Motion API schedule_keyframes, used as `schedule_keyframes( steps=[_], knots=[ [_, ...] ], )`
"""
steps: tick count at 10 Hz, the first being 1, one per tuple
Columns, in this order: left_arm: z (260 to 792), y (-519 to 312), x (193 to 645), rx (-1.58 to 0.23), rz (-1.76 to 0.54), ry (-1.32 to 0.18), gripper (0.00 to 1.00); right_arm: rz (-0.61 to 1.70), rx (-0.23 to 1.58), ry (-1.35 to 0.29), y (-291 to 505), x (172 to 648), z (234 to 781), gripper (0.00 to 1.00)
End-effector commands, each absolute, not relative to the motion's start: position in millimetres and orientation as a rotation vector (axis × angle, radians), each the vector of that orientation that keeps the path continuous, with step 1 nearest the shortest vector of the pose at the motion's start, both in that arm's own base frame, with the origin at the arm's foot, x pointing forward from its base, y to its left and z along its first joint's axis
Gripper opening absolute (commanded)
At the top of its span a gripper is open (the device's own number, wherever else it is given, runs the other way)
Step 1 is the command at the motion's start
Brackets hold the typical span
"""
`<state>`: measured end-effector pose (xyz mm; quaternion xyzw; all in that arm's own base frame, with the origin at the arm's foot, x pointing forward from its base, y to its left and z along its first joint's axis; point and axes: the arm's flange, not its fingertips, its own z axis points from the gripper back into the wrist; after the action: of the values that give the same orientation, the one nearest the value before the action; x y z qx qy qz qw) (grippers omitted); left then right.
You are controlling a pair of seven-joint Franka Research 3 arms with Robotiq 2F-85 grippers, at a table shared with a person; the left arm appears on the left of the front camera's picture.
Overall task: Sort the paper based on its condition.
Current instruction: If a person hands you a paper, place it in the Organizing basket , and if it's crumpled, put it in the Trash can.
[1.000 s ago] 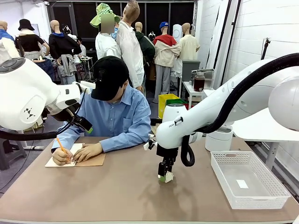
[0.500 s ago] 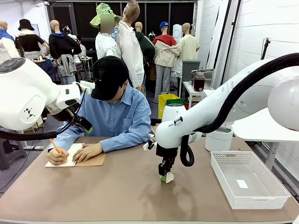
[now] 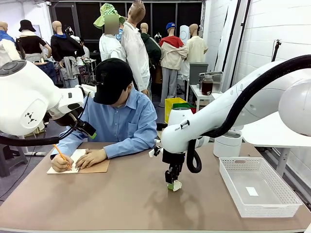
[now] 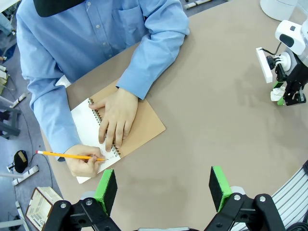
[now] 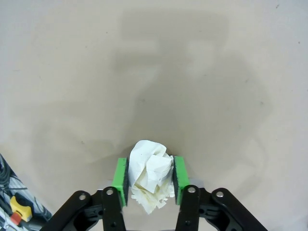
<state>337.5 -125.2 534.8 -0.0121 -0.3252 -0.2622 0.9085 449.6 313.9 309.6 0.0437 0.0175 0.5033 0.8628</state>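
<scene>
paper (image 5: 147, 166), crumpled, pinched in half-closed right tool (image 5: 149, 182)

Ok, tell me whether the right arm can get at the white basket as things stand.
Probably yes: the right gripper, shut on the crumpled paper, has bare table between it and the open-topped basket.

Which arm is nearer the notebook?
Left. The left arm hangs above the table near the notebook, jaws open; the right arm is mid-table, well off to its side, jaws shut on crumpled paper.
</scene>
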Motion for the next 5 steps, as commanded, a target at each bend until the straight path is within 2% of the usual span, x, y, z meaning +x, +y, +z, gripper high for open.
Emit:
schedule_keyframes(
  steps=[1, 5],
  knots=[
    [534.5, -124.5, 337.3, -0.025, -0.541, -0.665, 1.00, 1.035, 0.107, 0.055, 312.4, 451.3, 313.0, 0.31],
    [534.5, -124.5, 337.3, -0.025, -0.541, -0.665, 1.00, 1.010, 0.075, 0.090, 290.0, 457.1, 343.5, 0.31]
  ],
)
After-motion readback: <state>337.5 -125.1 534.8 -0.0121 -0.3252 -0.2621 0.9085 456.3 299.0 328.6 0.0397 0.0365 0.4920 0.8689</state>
